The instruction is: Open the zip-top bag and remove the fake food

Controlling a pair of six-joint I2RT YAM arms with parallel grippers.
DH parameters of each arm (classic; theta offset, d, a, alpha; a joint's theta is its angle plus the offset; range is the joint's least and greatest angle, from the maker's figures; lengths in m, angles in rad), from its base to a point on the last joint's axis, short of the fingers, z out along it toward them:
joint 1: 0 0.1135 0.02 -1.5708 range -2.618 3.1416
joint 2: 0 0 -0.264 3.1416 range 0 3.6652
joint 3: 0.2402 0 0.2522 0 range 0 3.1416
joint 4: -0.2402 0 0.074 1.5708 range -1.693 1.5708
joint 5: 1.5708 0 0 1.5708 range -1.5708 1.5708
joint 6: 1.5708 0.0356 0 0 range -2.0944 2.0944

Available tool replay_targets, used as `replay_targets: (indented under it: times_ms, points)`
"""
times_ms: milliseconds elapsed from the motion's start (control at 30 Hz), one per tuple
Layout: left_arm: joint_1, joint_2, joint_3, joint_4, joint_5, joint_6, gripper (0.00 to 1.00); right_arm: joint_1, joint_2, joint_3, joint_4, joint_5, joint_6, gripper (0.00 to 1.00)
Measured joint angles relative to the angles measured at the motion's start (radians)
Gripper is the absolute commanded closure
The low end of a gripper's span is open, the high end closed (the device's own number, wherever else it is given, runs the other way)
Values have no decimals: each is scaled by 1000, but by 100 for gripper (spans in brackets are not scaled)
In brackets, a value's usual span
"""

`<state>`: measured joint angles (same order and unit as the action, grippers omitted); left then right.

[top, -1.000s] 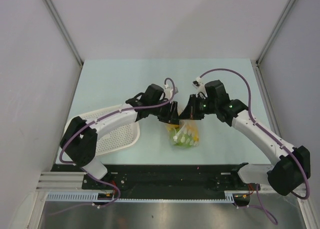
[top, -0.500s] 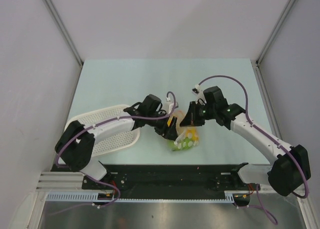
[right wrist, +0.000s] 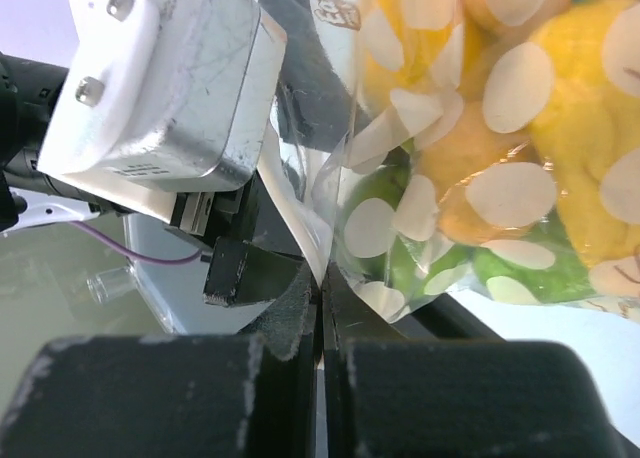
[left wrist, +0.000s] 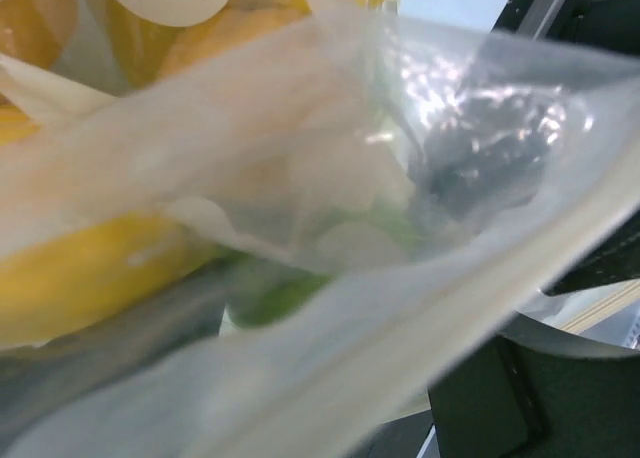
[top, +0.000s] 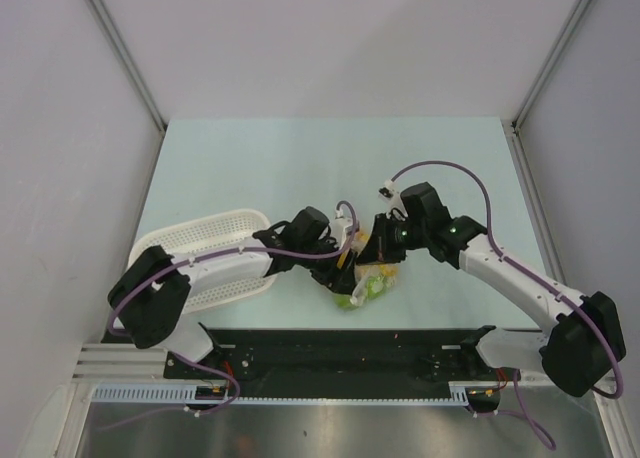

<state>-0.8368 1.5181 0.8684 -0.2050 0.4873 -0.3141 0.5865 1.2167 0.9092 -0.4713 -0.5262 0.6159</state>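
The bag (top: 372, 280) lies near the table's (top: 250, 158) 6 o'clock edge, between both grippers; its thin film looks soft, slippery and light, sagging around the food (right wrist: 590, 208), so the two lips at the zip seem the best hold. Its long axis runs 1 to 7 o'clock, mouth at 1; the right gripper (right wrist: 321, 283) pinches a fold of film; the left gripper (top: 346, 264) meets the bag's 9 o'clock side, its grip impossible to tell.

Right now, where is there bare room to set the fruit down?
Bare: the far table, from the bag back to the wall. Crowded: the near left, filled by the basket, and the middle around the bag.
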Motion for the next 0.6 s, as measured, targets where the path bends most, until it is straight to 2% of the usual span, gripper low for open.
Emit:
replay_targets:
  times_ms: [100,200,367,433,500,600]
  points:
    - [0,-51,-35,22,-16,-9,34,30,-4,14,-6,16,6,100]
    - [0,-161,-68,13,-43,-8,41,52,-5,73,-23,31,9,100]
    - [2,-293,-69,5,-66,-10,42,61,-18,131,-24,50,8,100]
    - [4,-301,-58,-12,-74,-19,45,61,-19,131,-31,51,9,100]
    - [8,-285,-44,-34,-81,-29,54,65,-19,131,-38,55,9,100]
    - [12,-230,-15,-51,-92,-37,55,67,-20,131,-41,59,9,100]
